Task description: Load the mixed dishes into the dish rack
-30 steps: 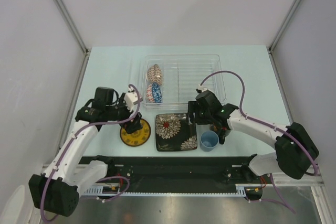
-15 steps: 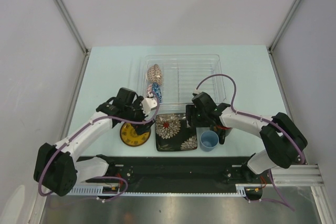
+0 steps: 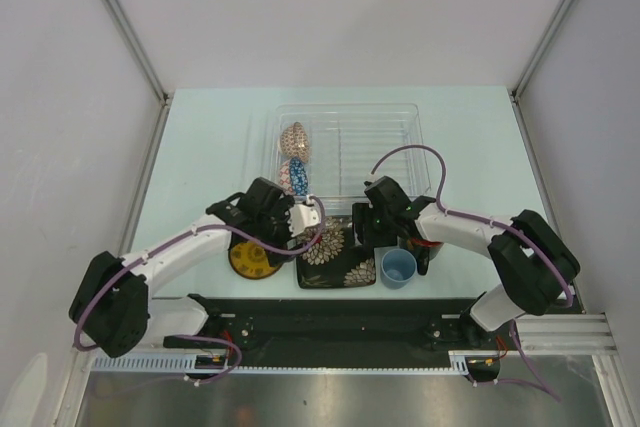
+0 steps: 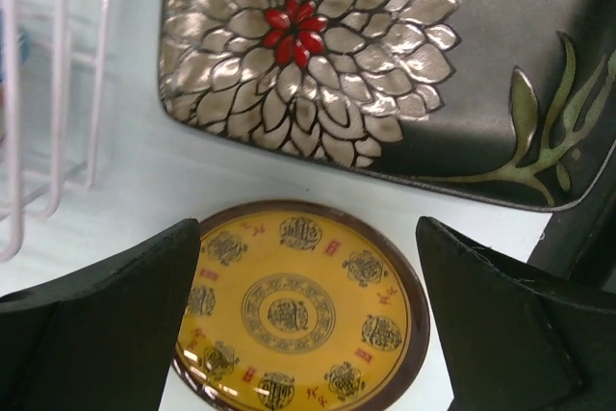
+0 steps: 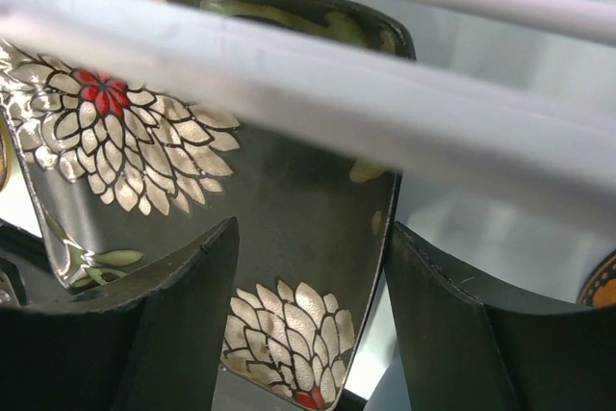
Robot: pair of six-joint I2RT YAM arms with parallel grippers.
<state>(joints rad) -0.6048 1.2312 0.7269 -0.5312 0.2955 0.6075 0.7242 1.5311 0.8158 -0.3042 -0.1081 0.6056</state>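
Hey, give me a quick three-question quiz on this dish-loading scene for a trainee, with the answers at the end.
1. True or false: the blue mosaic bowl stands inside the dish rack.
2. The left gripper is: A) open over the yellow saucer; B) shut on it; C) out of view.
3. How many dishes are in the rack?
Key: 1 true; 2 A; 3 three.

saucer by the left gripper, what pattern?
The saucer is yellow with a dark brown rim and rings of small medallions; clearest in the left wrist view.
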